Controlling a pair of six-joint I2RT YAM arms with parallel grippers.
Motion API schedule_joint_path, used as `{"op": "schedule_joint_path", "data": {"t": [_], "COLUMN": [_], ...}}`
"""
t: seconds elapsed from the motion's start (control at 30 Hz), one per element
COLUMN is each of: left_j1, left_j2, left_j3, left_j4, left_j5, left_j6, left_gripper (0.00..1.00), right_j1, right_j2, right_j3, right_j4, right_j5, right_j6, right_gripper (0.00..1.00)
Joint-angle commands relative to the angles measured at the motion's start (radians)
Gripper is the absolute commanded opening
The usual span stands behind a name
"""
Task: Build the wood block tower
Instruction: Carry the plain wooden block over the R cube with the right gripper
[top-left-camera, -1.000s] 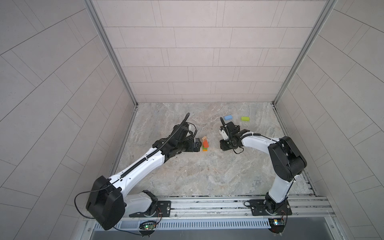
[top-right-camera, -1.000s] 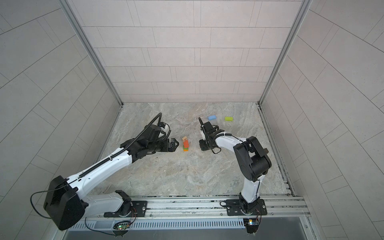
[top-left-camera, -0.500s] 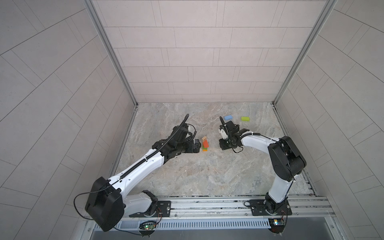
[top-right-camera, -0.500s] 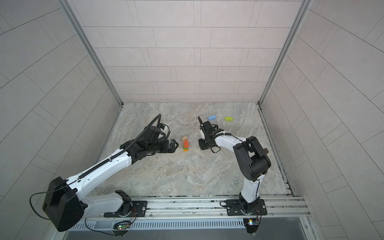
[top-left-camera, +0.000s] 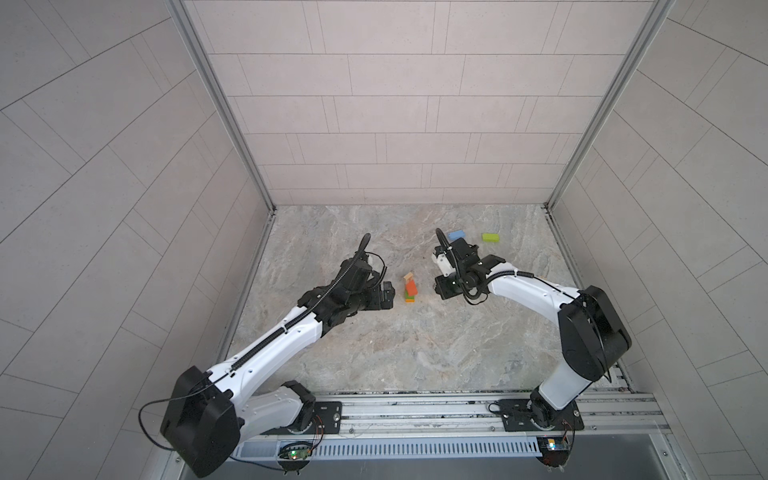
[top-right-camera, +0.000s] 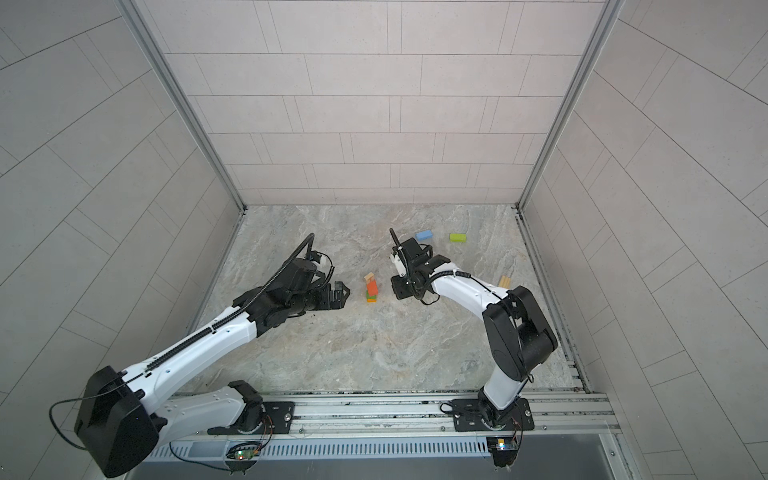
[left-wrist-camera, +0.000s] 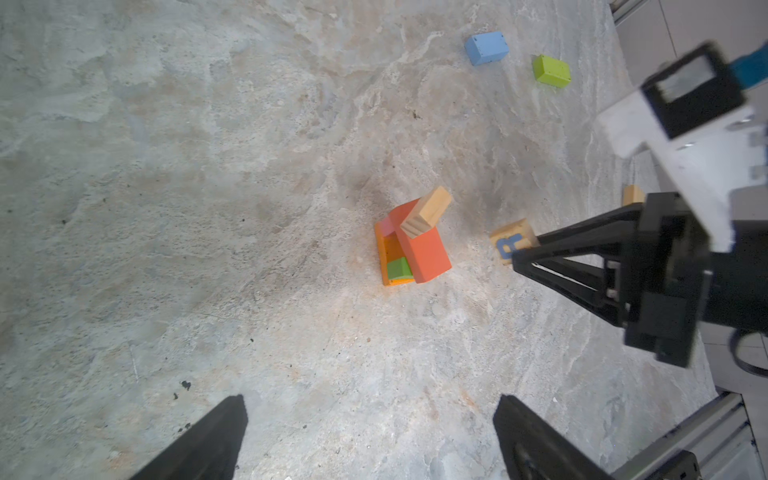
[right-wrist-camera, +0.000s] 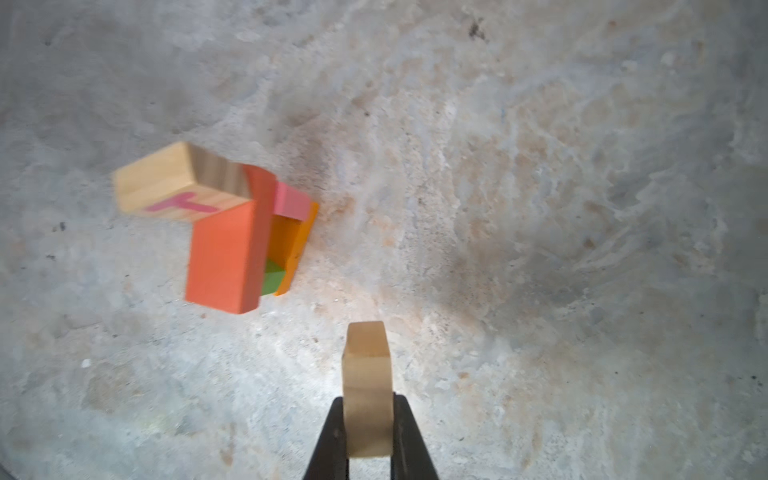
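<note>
The right end effector (right-wrist-camera: 368, 405) is clenched on a small tan wooden cube with a blue letter (left-wrist-camera: 513, 243); the left end effector (left-wrist-camera: 370, 436) gapes empty; both sit almost where they were a second ago; between them, nearer the right one's tip, the unchanged tower (top-left-camera: 410, 286) stands on the marbled grey worktop (top-left-camera: 374, 353), a tilted tan block on top; beyond the right end effector lie a light blue wooden brick (top-left-camera: 456, 235) and a lime wooden brick (top-left-camera: 491, 237).

marble tabletop (top-left-camera: 395, 353) w/ tiled walls (top-left-camera: 395, 104)
</note>
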Motion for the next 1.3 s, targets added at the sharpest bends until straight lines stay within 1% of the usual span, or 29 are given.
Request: {"op": "schedule_joint_path", "data": {"t": [0.0, 0.17, 0.33, 0.7, 1.27], "left_j1": [-0.001, 0.001, 0.005, 0.013, 0.042], "left_j2": [-0.036, -0.059, -0.061, -0.061, -0.045], "left_j3": [-0.042, -0.079, -0.095, -0.137, -0.169], "left_j4": [0.025, 0.041, 0.064, 0.105, 0.148], "left_j5": [-0.062, -0.087, -0.081, -0.076, -0.048], "left_j6": [-0.032, -0.046, -0.047, -0.058, -0.061], "left_gripper": [0.99, 0.99, 0.99, 0.99, 0.99], "right_j1": [0.044, 0.092, 0.130, 0.153, 0.165], "right_j2": [-0.044, -0.057, -0.028, 0.066, 0.150], "right_j3": [0.014, 0.040, 0.089, 0.197, 0.250], "right_j4": [-0.048, -0.052, -0.056, -0.107, -0.125], "right_j5": [0.020, 0.024, 0.020, 0.052, 0.060], "right_j6": [-0.035, -0.052, -0.071, -0.086, -0.103], "right_gripper": [0.11, 0.11, 0.11, 0.11, 0.10]}}
